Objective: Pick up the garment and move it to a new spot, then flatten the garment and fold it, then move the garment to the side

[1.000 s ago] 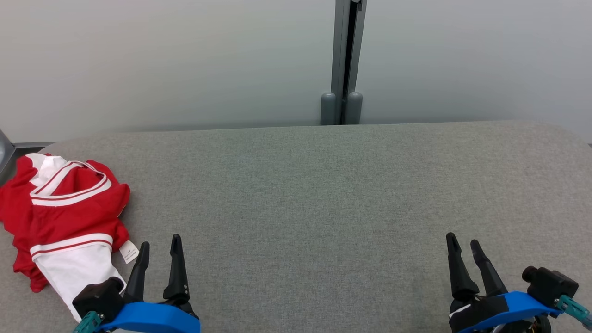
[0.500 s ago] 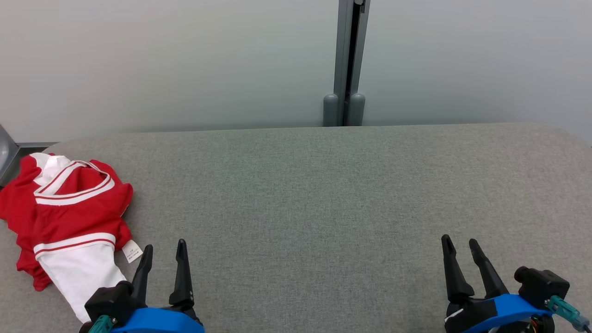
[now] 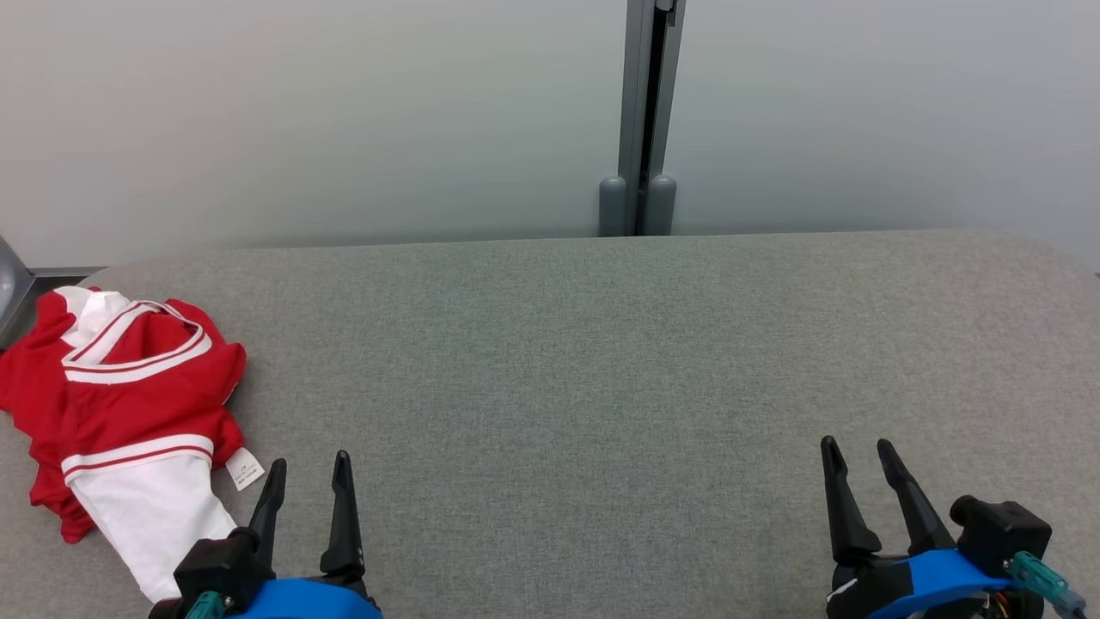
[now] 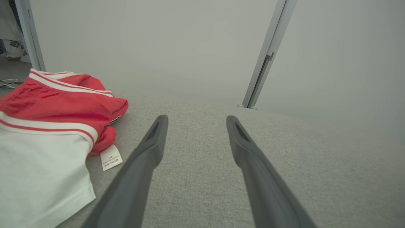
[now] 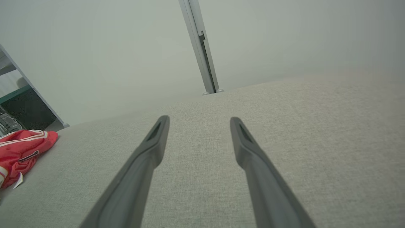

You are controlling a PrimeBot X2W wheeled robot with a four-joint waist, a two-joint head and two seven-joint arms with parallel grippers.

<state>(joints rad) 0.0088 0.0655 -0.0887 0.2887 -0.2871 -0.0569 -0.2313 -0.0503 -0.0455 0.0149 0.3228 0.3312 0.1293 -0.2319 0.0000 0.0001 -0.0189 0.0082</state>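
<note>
The garment (image 3: 129,404), a red top with white stripes and a white panel, lies crumpled at the far left of the grey fabric-covered table (image 3: 601,361), close to its rounded left corner.

The left gripper (image 3: 309,461) sits at the lower left of the head view, just to the right of the garment's near white panel, with its fingers pointing away from the robot. The two dark fingers stand spread wide, hold nothing and are apart from the cloth. In the left wrist view the garment lies to the left of the left finger. Its white care label (image 4: 111,157) rests on the table just beside that finger.

The right gripper (image 3: 856,444) sits at the lower right, well apart from the garment, with bare table between them. Its fingers are likewise spread wide and hold nothing. In the right wrist view the garment appears at the far left edge.

A grey post (image 3: 640,112) divides the pale wall behind the table.
</note>
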